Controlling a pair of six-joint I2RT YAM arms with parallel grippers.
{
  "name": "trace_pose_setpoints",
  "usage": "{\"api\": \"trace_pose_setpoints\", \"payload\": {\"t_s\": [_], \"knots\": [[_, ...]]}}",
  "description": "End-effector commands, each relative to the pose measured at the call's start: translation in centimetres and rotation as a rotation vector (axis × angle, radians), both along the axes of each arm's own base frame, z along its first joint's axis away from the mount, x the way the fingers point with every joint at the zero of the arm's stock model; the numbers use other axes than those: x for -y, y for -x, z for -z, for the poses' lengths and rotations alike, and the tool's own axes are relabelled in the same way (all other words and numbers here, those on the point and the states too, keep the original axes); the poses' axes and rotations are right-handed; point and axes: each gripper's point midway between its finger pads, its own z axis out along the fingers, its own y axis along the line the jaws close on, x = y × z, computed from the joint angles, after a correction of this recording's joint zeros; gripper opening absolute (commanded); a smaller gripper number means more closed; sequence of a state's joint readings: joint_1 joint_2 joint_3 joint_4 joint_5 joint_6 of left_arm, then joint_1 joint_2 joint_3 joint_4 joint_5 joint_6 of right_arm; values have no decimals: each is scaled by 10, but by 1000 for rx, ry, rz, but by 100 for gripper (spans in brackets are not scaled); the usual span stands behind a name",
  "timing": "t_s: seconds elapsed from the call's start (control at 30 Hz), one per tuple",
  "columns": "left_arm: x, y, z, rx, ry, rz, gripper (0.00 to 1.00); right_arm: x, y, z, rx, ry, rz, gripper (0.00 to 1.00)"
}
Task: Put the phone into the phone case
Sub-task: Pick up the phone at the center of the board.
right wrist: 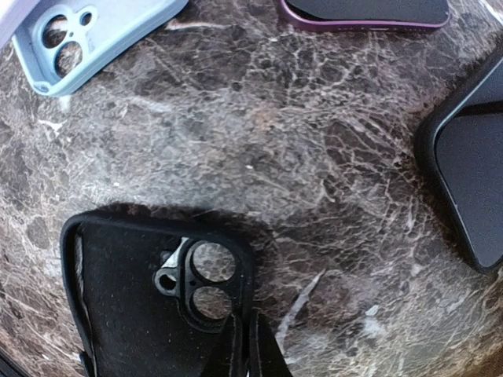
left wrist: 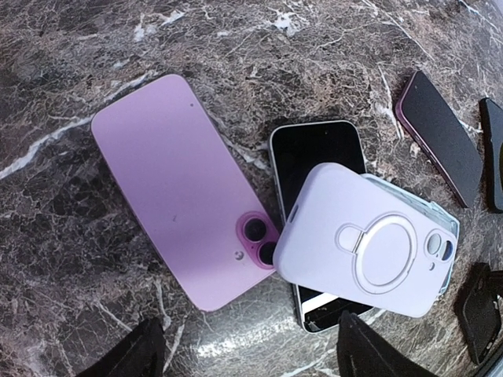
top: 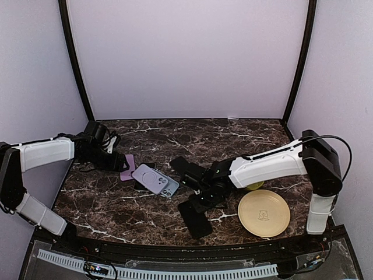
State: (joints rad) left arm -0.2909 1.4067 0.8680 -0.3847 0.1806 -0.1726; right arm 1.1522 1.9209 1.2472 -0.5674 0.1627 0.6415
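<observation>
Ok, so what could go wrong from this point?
1. The right gripper appears shut on only the thin rim of the black case, beside its camera cutout. The wall could flex or slip out.
2. The pink phone lies right against the lilac case, which is stacked on a black-screened phone. The open left gripper could drag the pile.
</observation>
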Motion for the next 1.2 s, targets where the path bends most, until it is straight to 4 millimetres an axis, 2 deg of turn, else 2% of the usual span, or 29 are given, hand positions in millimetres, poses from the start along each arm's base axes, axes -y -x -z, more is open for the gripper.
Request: {"api": "trace_pose_setpoints", "payload": {"t_s": [0.0,0.17,0.27,0.37,0.4,0.5,0.57,0.63,0.67,0.83,0.9,0.93,1.03,1.17], "knots": [[3,0,-13,32,-9,11,78,17,-4,13,32,98,28,3],[11,-10,-33,84,-32,43,81,31,-6,14,44,154,31,2],[23,-21,-53,132,-39,77,81,34,-8,13,42,166,28,2],[33,-32,-65,153,-18,93,81,24,-16,1,58,140,-13,11],[36,-37,-74,173,-5,93,81,16,-20,-8,67,111,-42,18],[43,-46,-83,207,25,97,81,-12,-35,-41,83,1,-133,54],[45,-48,-86,224,36,103,81,-24,-54,-61,115,-50,-165,75],[43,-44,-77,217,24,109,81,-31,-79,-76,143,-77,-175,96],[42,-42,-75,215,16,113,81,-33,-93,-80,152,-88,-178,98],[34,-42,-76,238,-21,106,81,-36,-165,-62,124,-85,-142,99],[35,-41,-74,234,-16,111,82,-37,-185,-57,137,-58,-127,99],[36,-40,-71,226,-15,112,82,-40,-194,-61,158,-42,-128,99],[37,-41,-67,211,-17,116,81,-48,-205,-57,175,-30,-150,98],[37,-42,-59,188,-26,117,82,-59,-204,-45,152,-56,-197,99]]}}
